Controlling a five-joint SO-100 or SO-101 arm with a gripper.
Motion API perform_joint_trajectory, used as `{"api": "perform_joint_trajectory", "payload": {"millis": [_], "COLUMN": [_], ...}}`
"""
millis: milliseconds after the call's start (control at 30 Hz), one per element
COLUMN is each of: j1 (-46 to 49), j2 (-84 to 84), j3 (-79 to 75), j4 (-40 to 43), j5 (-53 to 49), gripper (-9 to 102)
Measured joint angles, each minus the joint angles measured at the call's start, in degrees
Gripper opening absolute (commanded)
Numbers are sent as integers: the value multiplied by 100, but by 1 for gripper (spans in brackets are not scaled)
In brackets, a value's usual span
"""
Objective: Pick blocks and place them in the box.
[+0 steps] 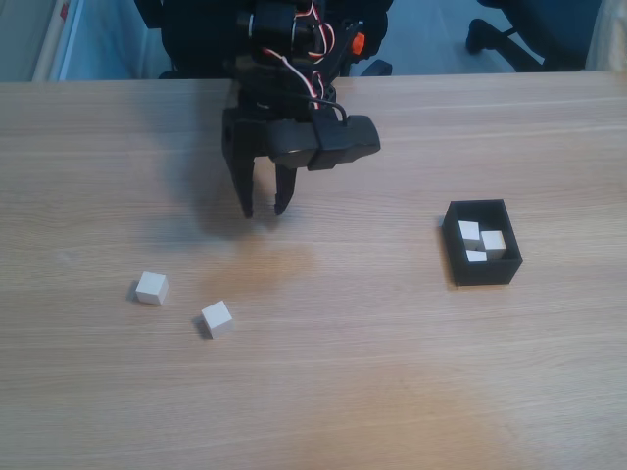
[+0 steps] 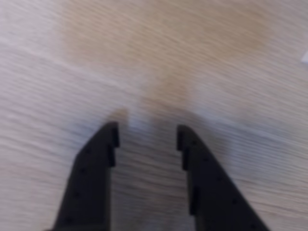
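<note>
Two cream blocks lie loose on the wooden table in the fixed view, one block [image 1: 152, 288] at the left and another block [image 1: 217, 318] a little right of it and nearer. The black box [image 1: 482, 243] stands at the right with three blocks [image 1: 483, 240] inside. My gripper [image 1: 264, 211] hangs above the table behind the two loose blocks, fingers pointing down, open with nothing between them. The wrist view shows both black fingers [image 2: 94, 168] apart over bare, blurred wood, gripper [image 2: 147, 137]. A pale sliver at that view's right edge may be a block [image 2: 305, 57].
The table's far edge runs along the top of the fixed view, with the arm's base [image 1: 255, 39] and a dark chair base [image 1: 509, 34] behind it. Bare wood [image 1: 353, 372] stretches between the loose blocks and the box.
</note>
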Motion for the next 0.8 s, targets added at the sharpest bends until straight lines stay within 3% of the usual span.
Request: {"api": "perform_joint_trajectory", "payload": {"millis": [233,800], "j1": [246,369], "j2": [-1169,-3894], "j3": [-352,-3199], "j4": [-571,-598], "j5": [-88,-79], "gripper": [11,11]}}
